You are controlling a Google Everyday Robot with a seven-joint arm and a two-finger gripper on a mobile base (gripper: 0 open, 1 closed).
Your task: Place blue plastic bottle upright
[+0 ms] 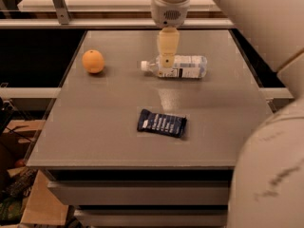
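The blue plastic bottle (pixel 187 66) is clear with a white cap and a white label. It lies on its side at the back middle of the grey table (pixel 104 127), cap pointing left. My gripper (pixel 166 63) hangs down from the white wrist at the top. It is over the bottle's shoulder, just right of the cap, and covers that part of it. I cannot tell whether it touches the bottle.
An orange (pixel 93 61) sits at the back left of the table. A dark blue snack wrapper (pixel 162 123) lies flat in the middle front. My white arm (pixel 270 175) fills the right foreground. Cardboard and clutter lie on the floor at the lower left.
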